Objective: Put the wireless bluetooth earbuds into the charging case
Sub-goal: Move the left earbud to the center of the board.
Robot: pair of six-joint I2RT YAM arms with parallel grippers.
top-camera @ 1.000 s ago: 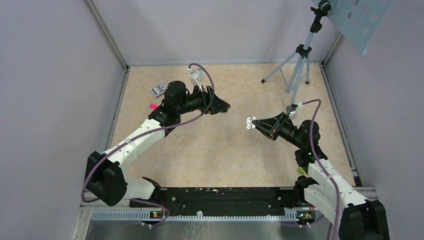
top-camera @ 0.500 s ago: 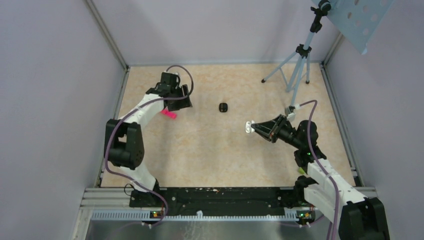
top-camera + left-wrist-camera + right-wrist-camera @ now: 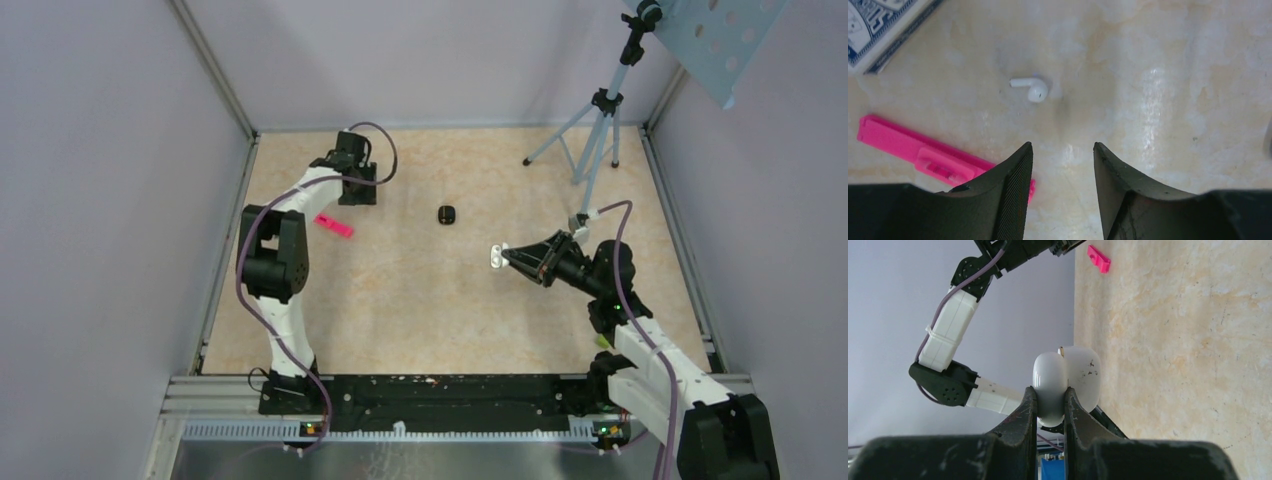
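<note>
The left gripper (image 3: 1062,150) hung low over the table (image 3: 1173,100) at the far left, its jaws parted and nothing between them. Just beyond its fingertips a white earbud (image 3: 1032,89) lay on its side on the bare surface, touching nothing, its stem pointing to the left of the wrist view. A pink block (image 3: 918,155) lay flat near it, partly hidden under one finger, and the corner of a card box (image 3: 878,25) showed at the far edge of that view. From above, the left gripper (image 3: 357,191) hid the earbud, with the pink block (image 3: 333,226) just beside it. The right gripper (image 3: 1050,396) was closed on the white case (image 3: 1068,380), held off the table; its fingers pinched one rounded half while the other half stood out beside them. A small black object (image 3: 447,215) sat on the table between the two arms, too small to identify. A tripod (image 3: 592,130) stood at the far right.
</note>
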